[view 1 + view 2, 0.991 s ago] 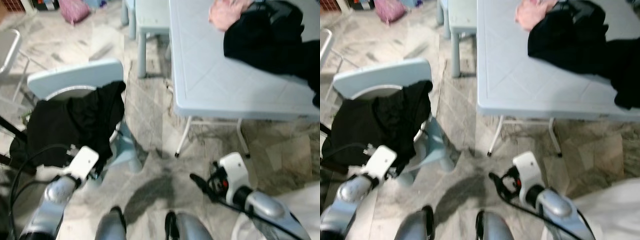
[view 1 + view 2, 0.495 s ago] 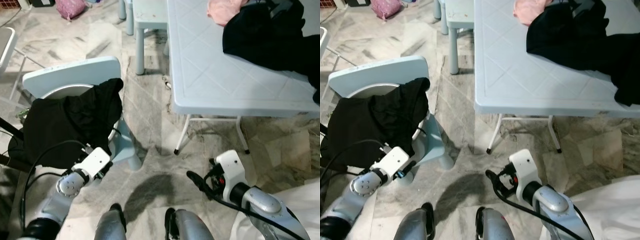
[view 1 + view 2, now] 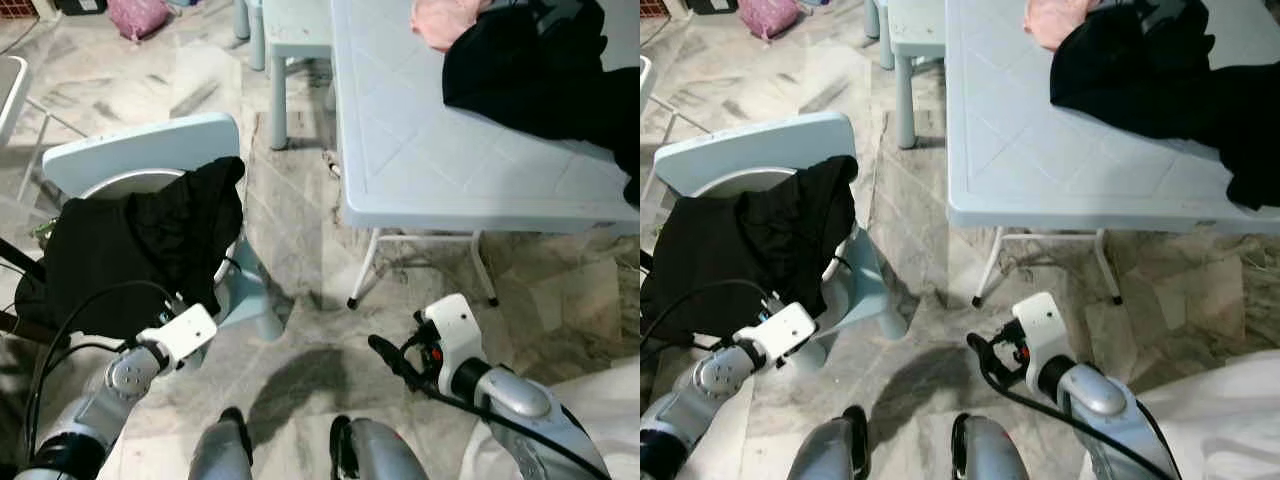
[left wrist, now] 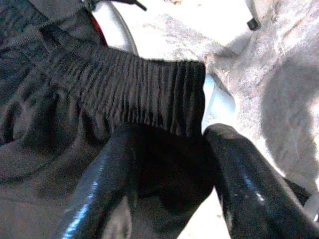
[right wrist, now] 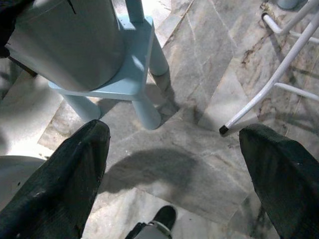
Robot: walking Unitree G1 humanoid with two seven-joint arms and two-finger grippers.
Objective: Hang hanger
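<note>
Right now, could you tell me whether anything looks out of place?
Yes: black clothes lie slumped over the chair, and more clothes are heaped on the table, none on a hanger.

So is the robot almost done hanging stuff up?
Not nearly. Nothing looks hung, and no hanger can be seen. The left gripper has its open jaws at the elastic band of the black garment draped over the light blue chair. The right gripper is open above the marble floor. More dark clothes lie on the table.
</note>
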